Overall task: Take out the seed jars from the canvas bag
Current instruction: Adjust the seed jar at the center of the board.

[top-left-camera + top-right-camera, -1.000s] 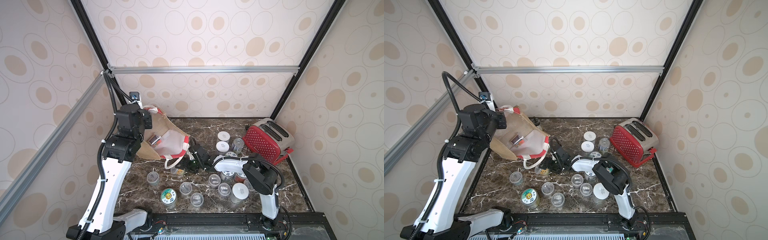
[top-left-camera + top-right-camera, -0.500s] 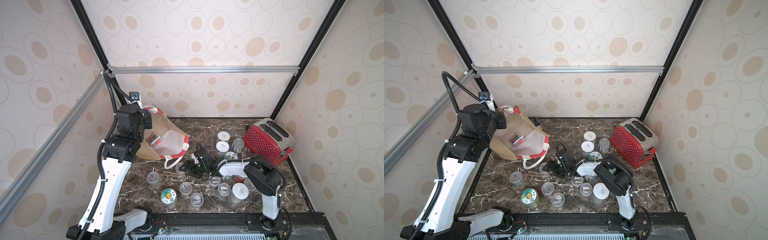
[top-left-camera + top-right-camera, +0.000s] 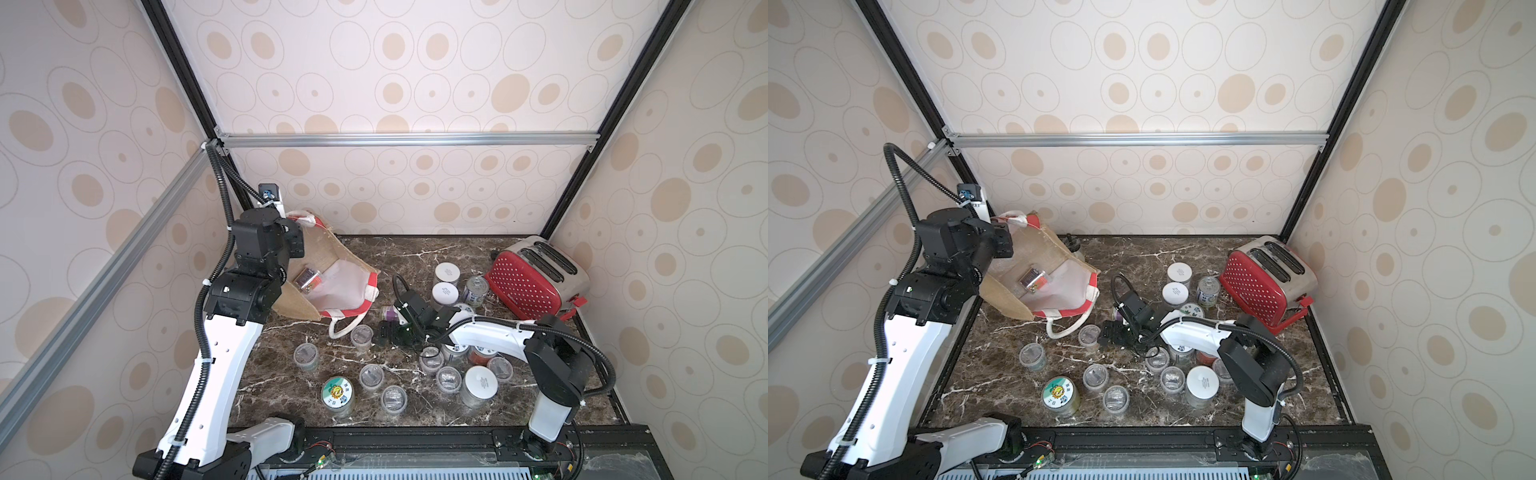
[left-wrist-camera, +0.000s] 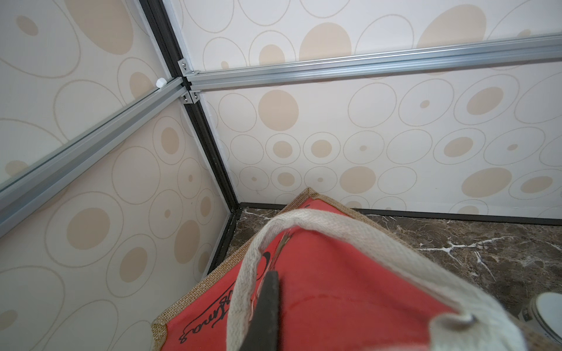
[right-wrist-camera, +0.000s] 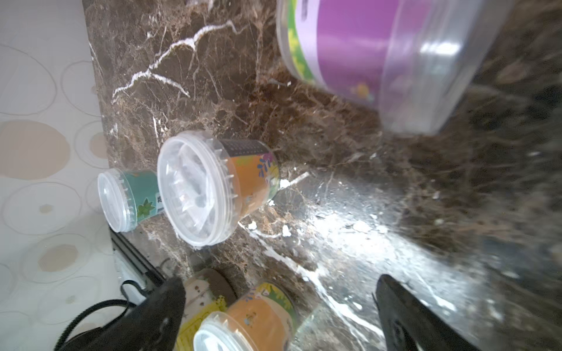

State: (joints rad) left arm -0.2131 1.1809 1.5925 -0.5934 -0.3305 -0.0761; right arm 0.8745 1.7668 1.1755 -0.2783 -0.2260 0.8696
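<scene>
right hand [image 3: 387,334] wider apart than before, hemmed by seed jars [image 3: 361,334]; left hand [image 4: 270,282] clamped on canvas bag [image 3: 326,249] rim

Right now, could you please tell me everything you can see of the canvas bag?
The canvas bag is a tan burlap tote with red panels, white lining and white rope handles. It lies tipped at the far-left corner of the table, mouth open toward the middle, one seed jar on its lining. The left gripper, shut, holds its raised end; its lower handle trails on the table.
</scene>
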